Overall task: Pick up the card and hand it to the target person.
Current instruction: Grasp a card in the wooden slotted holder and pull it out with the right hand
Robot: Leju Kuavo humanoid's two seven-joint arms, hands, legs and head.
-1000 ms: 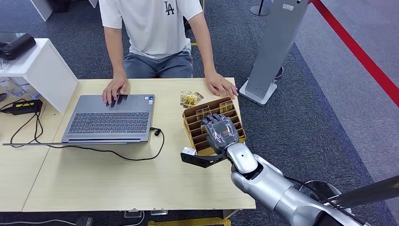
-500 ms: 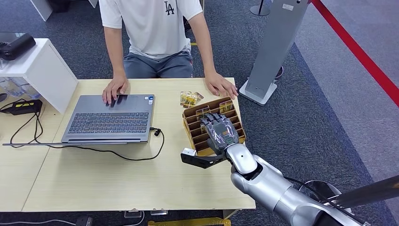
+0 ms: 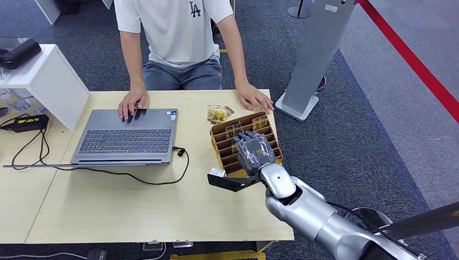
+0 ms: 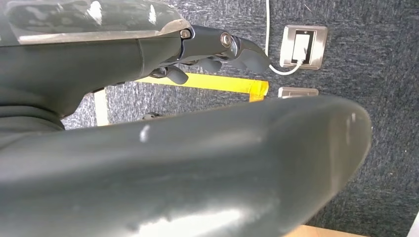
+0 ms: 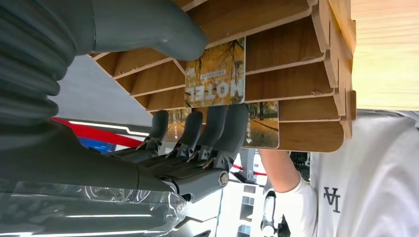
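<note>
A wooden slotted card rack (image 3: 223, 145) stands on the table's right part, with a card (image 3: 233, 130) and another card (image 3: 260, 122) upright in its far slots. My right hand (image 3: 253, 151) hovers over the rack. In the right wrist view a hotel card (image 5: 215, 74) stands in a slot of the rack (image 5: 296, 64), the thumb (image 5: 148, 27) on one side and the fingers (image 5: 217, 128) on the other, spread apart. The person (image 3: 178, 32) sits across the table. My left hand (image 4: 212, 47) hangs over the floor, holding nothing.
An open laptop (image 3: 127, 135) lies at the left under the person's one hand (image 3: 132, 103), its cable (image 3: 135, 176) looping across the table. The other hand (image 3: 254, 100) rests near loose cards (image 3: 219, 113). A white box (image 3: 48, 81) and a grey stand (image 3: 311, 59) flank the table.
My right hand has shifted only slightly over the rack. The person and the things on the table have stayed where they were.
</note>
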